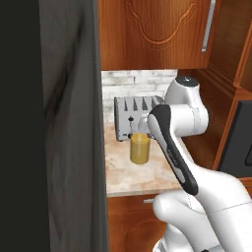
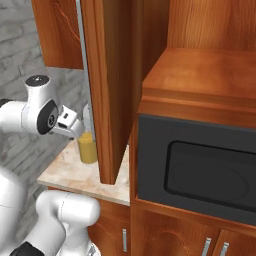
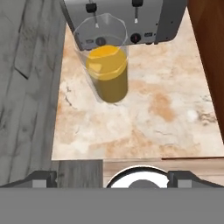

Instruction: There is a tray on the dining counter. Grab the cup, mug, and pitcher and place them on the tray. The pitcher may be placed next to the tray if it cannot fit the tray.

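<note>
Pitcher (image 3: pixel 106 65) upright on the marble counter (image 3: pixel 166 113), just before the toaster (image 3: pixel 118 19); claw (image 3: pixel 111 177) spread wide (holding nothing).

Even flat rendered light, sharp, no glare.

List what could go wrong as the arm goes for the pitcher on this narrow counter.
The pitcher is tall, clear and holds orange liquid; a high or off-centre grasp by the open pincer might tip it and spill. The toaster stands close behind it, so overshooting could knock either. Tight space between the dark panel and the wooden cabinet side may catch the arm.
</note>
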